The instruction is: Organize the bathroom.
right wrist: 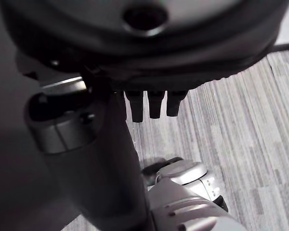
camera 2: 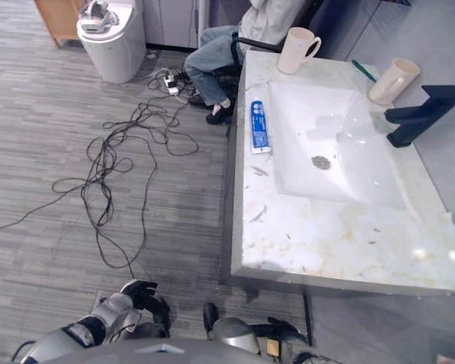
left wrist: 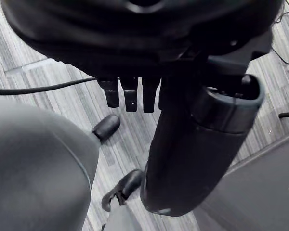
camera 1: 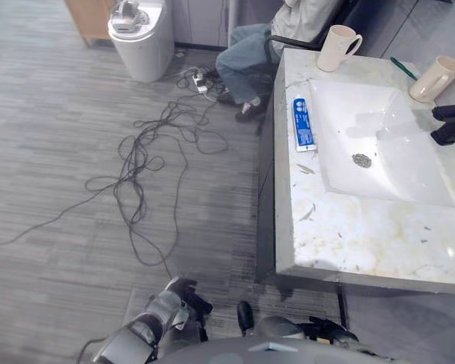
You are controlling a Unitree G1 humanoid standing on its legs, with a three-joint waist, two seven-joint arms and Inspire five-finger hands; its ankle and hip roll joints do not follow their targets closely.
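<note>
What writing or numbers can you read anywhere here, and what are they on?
Blue toothpaste tube on the counter beside the sink: it bears white print, too small to read.
Two mugs, toilet: no text visible.

- The counter (camera 1: 364,243) stands to the right, with the basin (camera 1: 379,144) sunk in it;
- a toothpaste tube (camera 1: 302,123) lies on the counter just left of the basin;
- one mug (camera 1: 337,47) behind the basin, another mug (camera 1: 435,78) at its far right, a toothbrush (camera 1: 403,68) between them;
- the tap (camera 2: 421,114) right of the basin;
- a toilet (camera 1: 142,36) far left on the floor, cables (camera 1: 148,163) before it;
- a seated person (camera 1: 265,45) behind the counter.
</note>
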